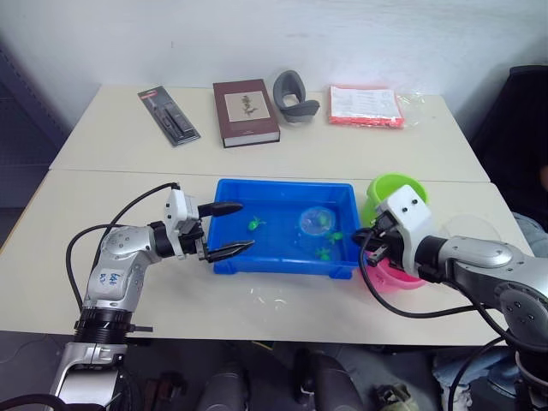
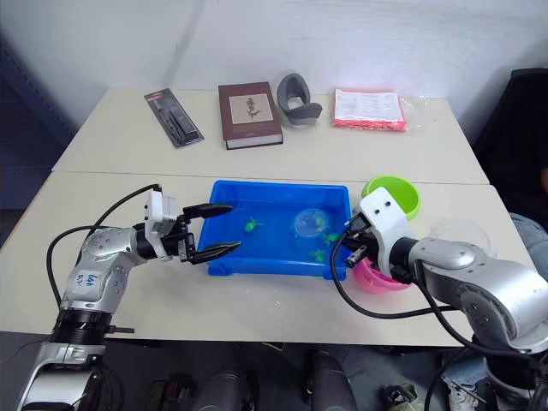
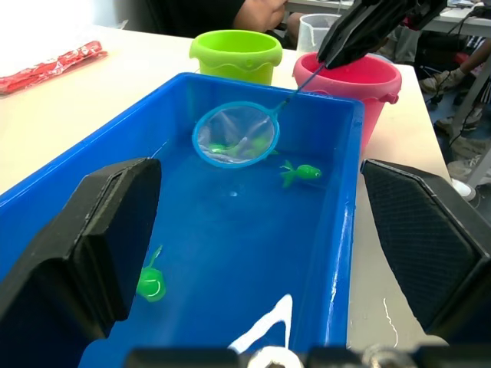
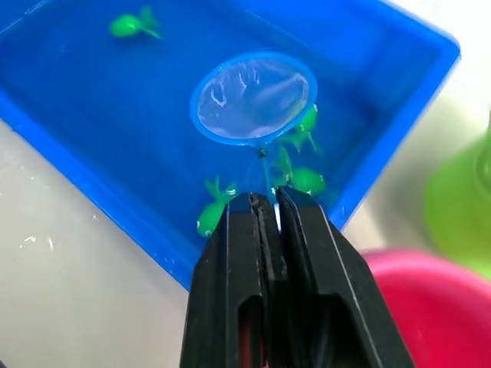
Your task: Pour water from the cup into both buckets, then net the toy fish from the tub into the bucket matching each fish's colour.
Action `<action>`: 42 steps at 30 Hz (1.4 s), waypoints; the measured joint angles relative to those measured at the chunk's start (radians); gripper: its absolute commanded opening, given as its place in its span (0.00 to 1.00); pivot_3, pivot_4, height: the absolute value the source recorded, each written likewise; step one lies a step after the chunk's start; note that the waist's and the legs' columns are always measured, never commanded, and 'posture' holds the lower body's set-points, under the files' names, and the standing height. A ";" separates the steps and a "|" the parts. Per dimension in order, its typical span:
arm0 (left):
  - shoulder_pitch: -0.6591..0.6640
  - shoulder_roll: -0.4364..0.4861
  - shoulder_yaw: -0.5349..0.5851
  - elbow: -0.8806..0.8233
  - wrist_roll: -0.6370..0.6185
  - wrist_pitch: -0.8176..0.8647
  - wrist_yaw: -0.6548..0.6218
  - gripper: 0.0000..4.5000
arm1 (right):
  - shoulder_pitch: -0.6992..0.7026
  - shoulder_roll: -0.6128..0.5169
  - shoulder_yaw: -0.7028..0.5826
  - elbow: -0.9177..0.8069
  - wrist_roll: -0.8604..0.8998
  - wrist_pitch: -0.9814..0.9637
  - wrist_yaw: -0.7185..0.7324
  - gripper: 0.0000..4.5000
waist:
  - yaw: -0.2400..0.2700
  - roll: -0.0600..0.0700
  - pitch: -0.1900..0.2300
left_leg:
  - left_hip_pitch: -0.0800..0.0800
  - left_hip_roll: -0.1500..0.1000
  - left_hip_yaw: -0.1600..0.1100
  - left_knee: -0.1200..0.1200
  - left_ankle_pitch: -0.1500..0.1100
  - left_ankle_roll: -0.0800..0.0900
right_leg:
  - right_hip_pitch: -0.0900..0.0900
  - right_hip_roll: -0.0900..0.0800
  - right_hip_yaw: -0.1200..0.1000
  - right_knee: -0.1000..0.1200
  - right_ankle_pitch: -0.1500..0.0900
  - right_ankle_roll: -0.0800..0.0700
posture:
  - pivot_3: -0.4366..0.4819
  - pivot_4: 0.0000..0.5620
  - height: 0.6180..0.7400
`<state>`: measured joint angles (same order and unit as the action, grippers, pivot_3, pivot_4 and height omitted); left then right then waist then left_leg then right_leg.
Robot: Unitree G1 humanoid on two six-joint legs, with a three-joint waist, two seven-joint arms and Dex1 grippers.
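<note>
The blue tub [image 1: 224, 190] holds water and a few green toy fish [image 1: 255, 224], three of them [image 4: 307, 180] near its right end. My right gripper [image 4: 265, 203] is shut on the thin handle of the net [image 4: 253, 97], whose blue hoop hangs over the water by those fish. The lime green bucket [image 1: 396, 193] and the pink bucket [image 1: 398, 276] stand just off the tub's right end. The clear cup [image 2: 462, 233] stands to the right of them. My left gripper [image 1: 227, 229] is open, its fingers [image 3: 100, 230] spread at the tub's left end.
At the back of the table lie a black package [image 1: 169, 116], a brown book [image 1: 246, 111], a grey holder [image 1: 295, 96] and a red packet [image 1: 366, 106]. Spilled water [image 1: 274, 295] glistens in front of the tub. A person's hand [image 3: 261, 11] rests behind the buckets.
</note>
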<state>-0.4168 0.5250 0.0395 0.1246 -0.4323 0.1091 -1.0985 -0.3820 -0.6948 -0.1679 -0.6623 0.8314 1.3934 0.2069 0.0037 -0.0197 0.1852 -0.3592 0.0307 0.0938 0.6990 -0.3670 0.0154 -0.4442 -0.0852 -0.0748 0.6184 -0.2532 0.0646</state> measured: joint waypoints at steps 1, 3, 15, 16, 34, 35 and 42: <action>0.000 0.000 0.000 0.000 0.000 0.000 0.001 1.00 | -0.001 0.037 -0.028 0.000 0.006 0.036 -0.020 0.00 | -0.001 0.000 0.000 | 0.000 0.000 0.000 0.000 0.000 0.000 | 0.000 0.000 0.000 0.000 0.000 0.000 | 0.48 0.27 1.00; 0.000 0.000 0.000 0.000 0.000 0.000 0.002 1.00 | -0.001 0.085 -0.066 -0.002 0.009 0.091 -0.051 0.00 | -0.003 0.000 0.000 | 0.000 0.000 0.000 0.000 0.000 0.000 | 0.000 0.000 0.000 0.001 0.000 0.000 | 0.48 0.27 1.00; 0.010 0.001 -0.001 -0.008 0.000 0.000 0.002 1.00 | 0.006 0.492 -0.270 0.007 -0.021 0.216 -0.210 0.00 | -0.007 0.000 0.000 | 0.000 0.000 0.001 0.000 0.000 0.000 | -0.001 0.003 0.001 0.002 0.000 0.000 | 0.48 0.27 1.00; 0.010 0.001 -0.001 -0.007 0.000 0.000 0.002 1.00 | 0.007 0.500 -0.275 0.009 -0.018 0.216 -0.213 0.00 | -0.007 0.000 0.000 | 0.000 0.000 0.001 0.000 0.000 0.000 | -0.001 0.003 0.001 0.002 0.000 0.000 | 0.48 0.27 1.00; 0.008 0.003 -0.001 -0.007 0.002 0.000 -0.001 1.00 | -0.025 0.214 -0.249 0.007 0.386 0.207 -0.376 0.00 | -0.006 0.002 0.001 | -0.001 -0.001 0.001 0.000 -0.001 0.003 | -0.001 0.002 0.001 0.000 0.000 0.000 | 0.48 0.27 1.00; 0.008 0.004 -0.001 -0.007 0.002 0.000 -0.003 1.00 | -0.031 0.112 -0.215 -0.020 0.352 0.195 -0.348 0.00 | -0.007 0.002 0.001 | -0.001 -0.001 0.001 -0.001 -0.001 0.004 | -0.001 0.002 0.001 0.000 0.000 0.000 | 0.48 0.27 1.00; 0.005 -0.004 -0.017 -0.006 0.003 0.000 -0.008 1.00 | 0.027 -0.475 0.271 -0.132 -0.161 -0.275 -0.015 0.00 | -0.009 0.002 0.001 | -0.001 0.000 0.002 -0.002 -0.002 0.002 | -0.002 0.006 0.001 -0.008 0.000 0.001 | 0.48 0.27 1.00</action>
<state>-0.4121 0.5205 0.0227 0.1182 -0.4298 0.1091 -1.1068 -0.3549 -1.1701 0.1031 -0.7938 0.6701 1.1184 0.1915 -0.0048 -0.0175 0.1865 -0.3601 0.0309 0.0959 0.6969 -0.3688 0.0179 -0.4457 -0.0793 -0.0741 0.6104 -0.2530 0.0657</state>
